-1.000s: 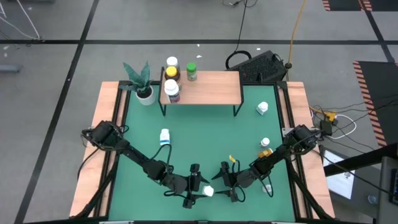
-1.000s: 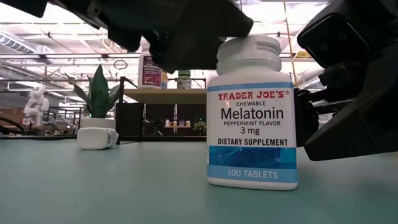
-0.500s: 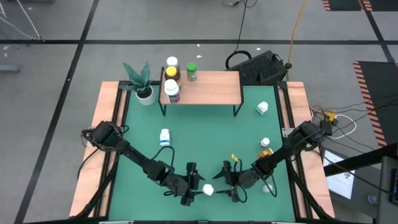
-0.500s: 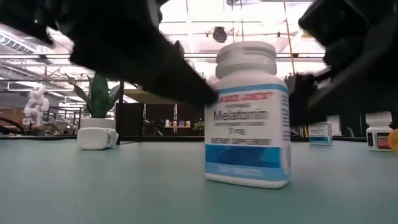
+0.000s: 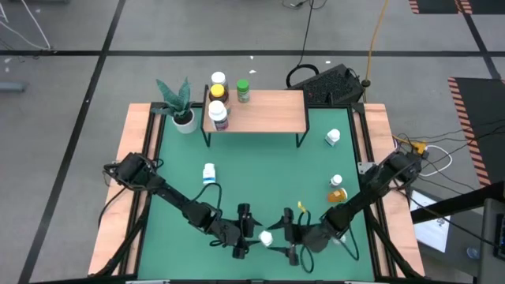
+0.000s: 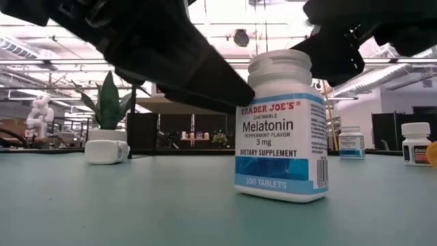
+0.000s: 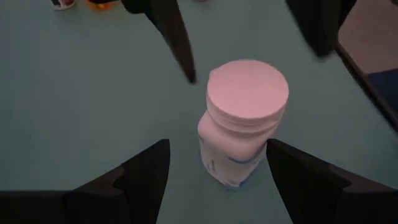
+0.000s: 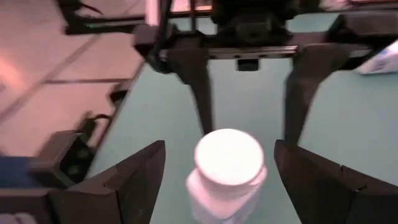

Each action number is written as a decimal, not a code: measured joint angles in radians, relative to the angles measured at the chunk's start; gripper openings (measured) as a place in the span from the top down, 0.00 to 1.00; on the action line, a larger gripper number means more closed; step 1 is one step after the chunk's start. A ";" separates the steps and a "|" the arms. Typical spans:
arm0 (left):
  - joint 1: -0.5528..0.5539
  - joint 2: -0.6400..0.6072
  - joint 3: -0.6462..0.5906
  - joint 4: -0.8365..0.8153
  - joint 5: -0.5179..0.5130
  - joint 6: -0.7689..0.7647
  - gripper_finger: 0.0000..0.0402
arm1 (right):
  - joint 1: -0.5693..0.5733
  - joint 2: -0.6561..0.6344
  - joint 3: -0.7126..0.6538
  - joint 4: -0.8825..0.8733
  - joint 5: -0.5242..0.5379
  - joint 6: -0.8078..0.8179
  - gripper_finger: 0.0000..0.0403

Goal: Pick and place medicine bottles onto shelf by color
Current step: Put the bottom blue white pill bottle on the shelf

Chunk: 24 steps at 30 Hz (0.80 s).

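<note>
While I count four bottles on low light-wood shelf on black legs [image 5: 256,111] — amber yellow-capped [image 5: 217,92], green-capped [image 5: 243,91], white purple-labelled [image 5: 218,115] — most of job is left. Fourth, white-capped bottle [image 5: 218,79] at shelf's back left corner. White melatonin bottle [image 6: 281,127] upright, well in front of shelf, near table's front edge. Left gripper [image 5: 246,231] and right gripper [image 5: 288,238] flank it, both spread wide, grasping nothing. Toppled white bottle [image 5: 208,173], white jar [image 5: 333,137], orange bottle [image 5: 338,194] unsorted.
</note>
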 joint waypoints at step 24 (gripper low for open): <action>0.021 0.066 0.000 0.134 -0.035 -0.099 0.33 | 0.090 0.014 0.032 -0.092 0.304 0.164 0.27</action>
